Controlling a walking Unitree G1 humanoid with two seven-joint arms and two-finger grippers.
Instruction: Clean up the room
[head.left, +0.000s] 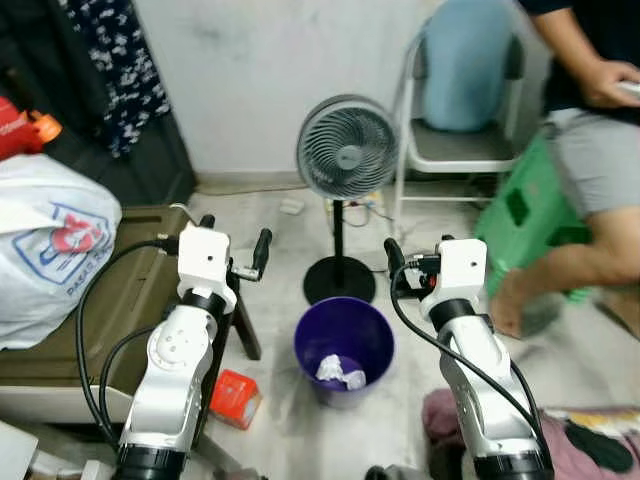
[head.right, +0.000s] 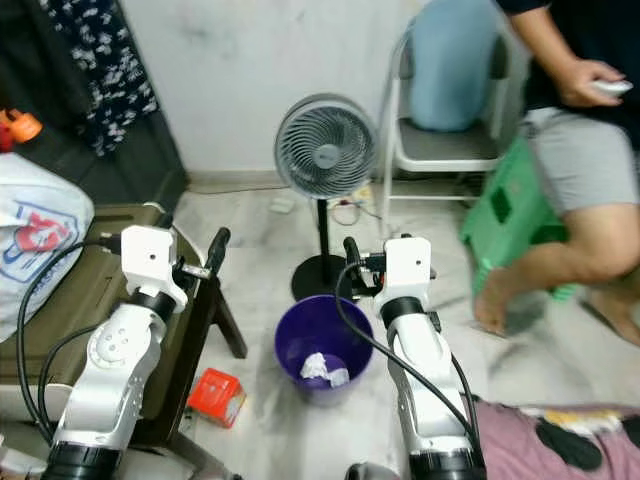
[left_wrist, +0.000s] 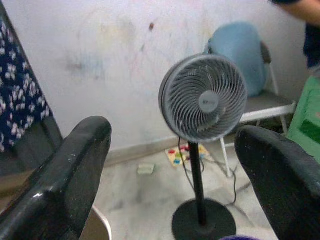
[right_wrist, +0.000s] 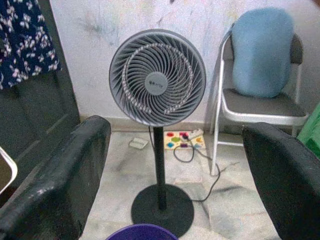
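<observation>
A purple bin (head.left: 343, 345) stands on the floor right before me, with crumpled white paper (head.left: 340, 372) inside it. A small red box (head.left: 235, 398) lies on the floor to the bin's left. Both arms are raised above the bin, one on each side. My left gripper (head.left: 235, 240) is open and holds nothing, as the left wrist view (left_wrist: 172, 185) shows. My right gripper (head.left: 415, 262) is also open and empty, seen in the right wrist view (right_wrist: 175, 185). Both point toward the fan.
A grey standing fan (head.left: 347, 150) stands just behind the bin. A folding chair (head.left: 460, 100) with a blue cushion and a seated person (head.left: 600, 150) on a green stool (head.left: 525, 215) are at right. A white bag (head.left: 45, 250) lies on a low brown table (head.left: 130, 300) at left. Pink cloth (head.left: 590, 450) lies lower right.
</observation>
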